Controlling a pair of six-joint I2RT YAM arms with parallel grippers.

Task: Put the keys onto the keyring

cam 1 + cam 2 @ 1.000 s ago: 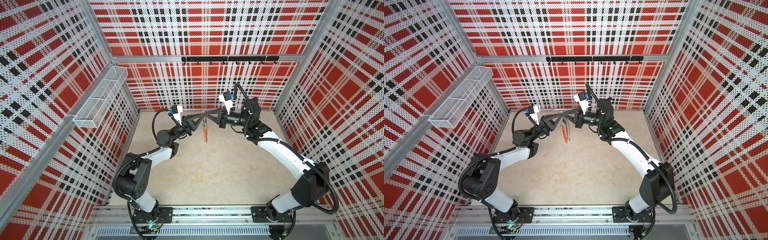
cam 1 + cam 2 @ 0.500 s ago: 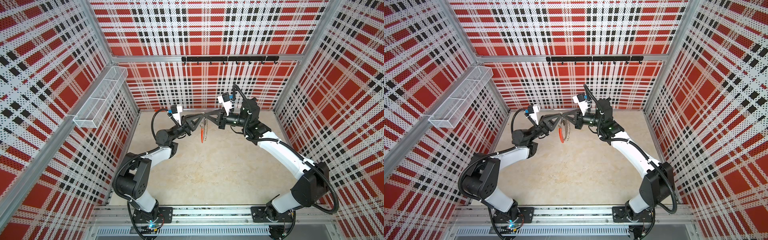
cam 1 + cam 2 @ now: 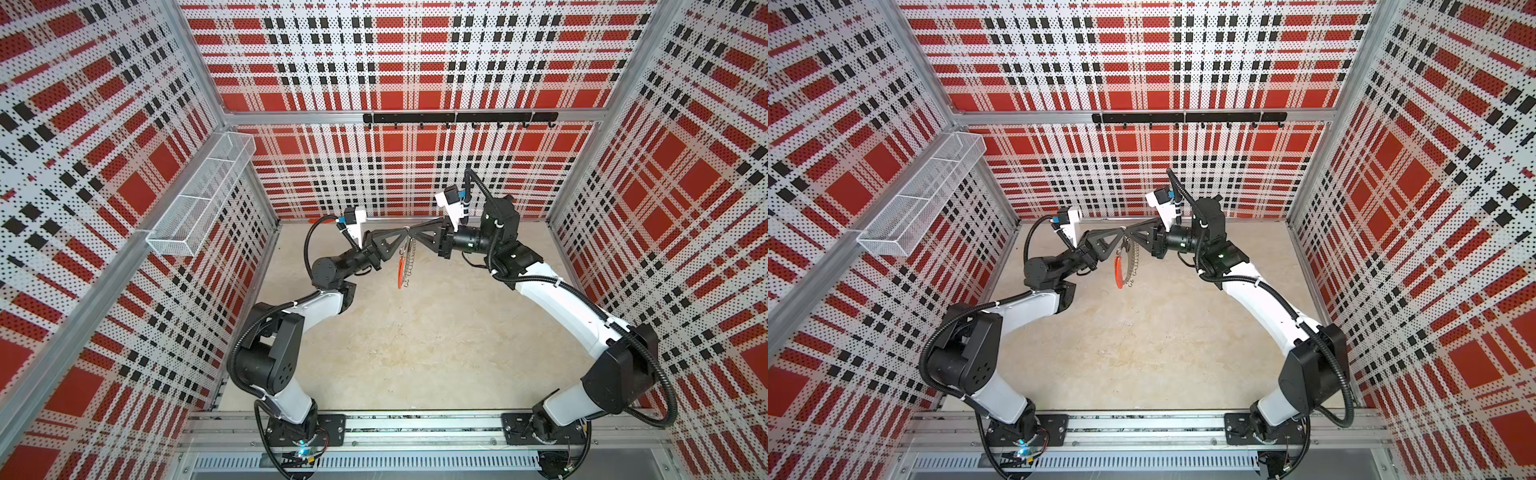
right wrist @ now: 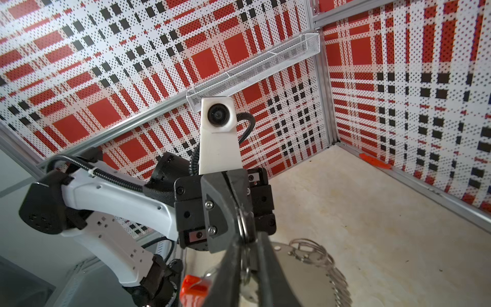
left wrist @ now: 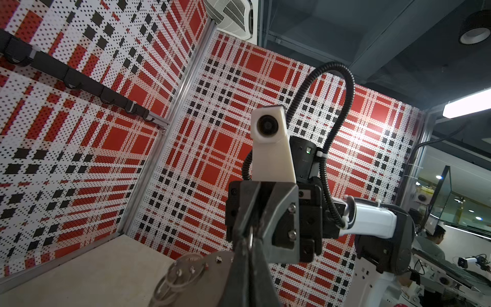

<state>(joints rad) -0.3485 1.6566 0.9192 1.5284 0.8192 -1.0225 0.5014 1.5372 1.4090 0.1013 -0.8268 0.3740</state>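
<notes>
Mesh basket [image 3: 199, 199] on left wall [image 3: 104, 166], hook rail [image 3: 457, 118] on back wall [image 3: 415, 62], orange strip [image 4: 374, 161], perhaps plastic, at its foot.

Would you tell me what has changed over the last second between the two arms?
The keyring, hanging between the meeting tips, swung slightly toward the left arm's side. The left gripper closed onto its top; whether the right gripper has let go is unclear. Both arms otherwise kept their poses.

From here I see walls [image 3: 415, 62] on three sides, perforated panels printed in red, black and white plaid and framed in aluminium. The floor [image 3: 415, 340] is pale beige and mottled. A wire basket [image 3: 199, 199] hangs on a side wall, and a black hook rail [image 3: 457, 117] runs along the back. Beyond the cell a ceiling lamp [image 5: 467, 105] glows.
</notes>
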